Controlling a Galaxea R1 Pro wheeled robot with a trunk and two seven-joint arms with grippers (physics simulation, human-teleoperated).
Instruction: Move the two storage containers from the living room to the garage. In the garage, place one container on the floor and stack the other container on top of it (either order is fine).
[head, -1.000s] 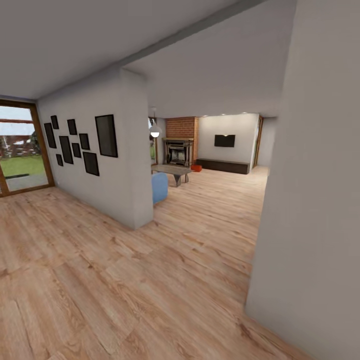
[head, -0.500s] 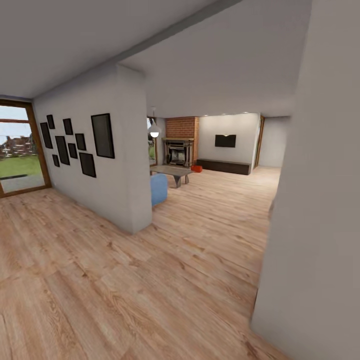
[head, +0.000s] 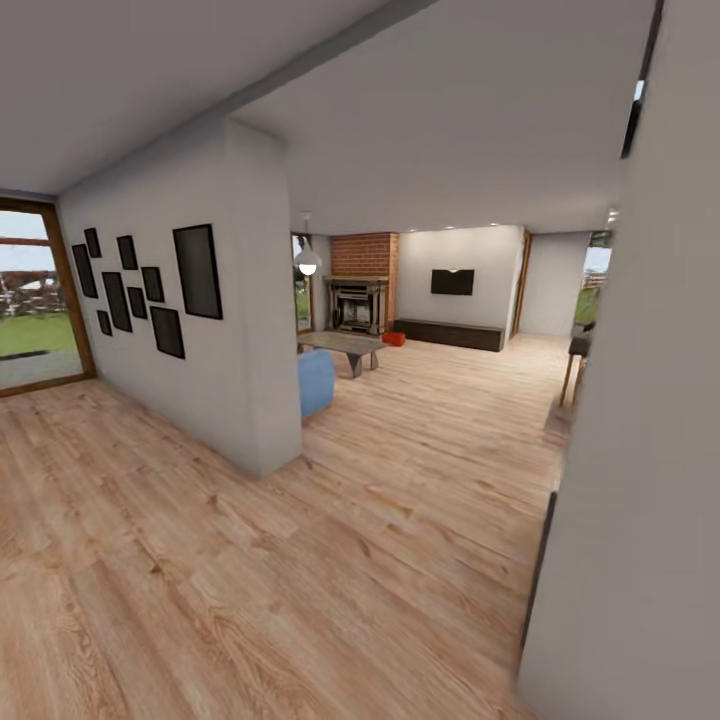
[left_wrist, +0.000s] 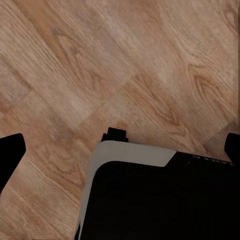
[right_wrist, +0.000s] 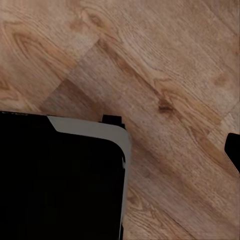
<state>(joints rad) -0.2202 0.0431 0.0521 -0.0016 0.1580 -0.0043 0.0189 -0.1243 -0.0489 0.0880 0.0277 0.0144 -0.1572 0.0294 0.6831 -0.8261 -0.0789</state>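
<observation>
Far down the wood floor (head: 300, 560), the living room opens up, with a brick fireplace (head: 360, 285). A small red-orange storage container (head: 393, 338) lies on the floor just right of the fireplace; it is too small to tell whether it is one box or two. In the left wrist view my left gripper (left_wrist: 121, 150) hangs open over the planks, its dark fingertips (left_wrist: 11, 152) far apart at the picture's edges, holding nothing. My right gripper (right_wrist: 120, 150) shows one fingertip (right_wrist: 233, 149) at the edge, also wide and empty.
A white partition wall (head: 240, 340) with black frames stands at the left, and a blue sofa (head: 317, 380) and a coffee table (head: 345, 345) lie behind it. Close on the right is a wall corner (head: 630, 480). A glass door (head: 30, 300) is at the far left. My black base (left_wrist: 160, 200) shows under both wrists.
The whole view has shifted: the camera moved forward. The near right wall now covers less, uncovering a window and a small table beyond it.
</observation>
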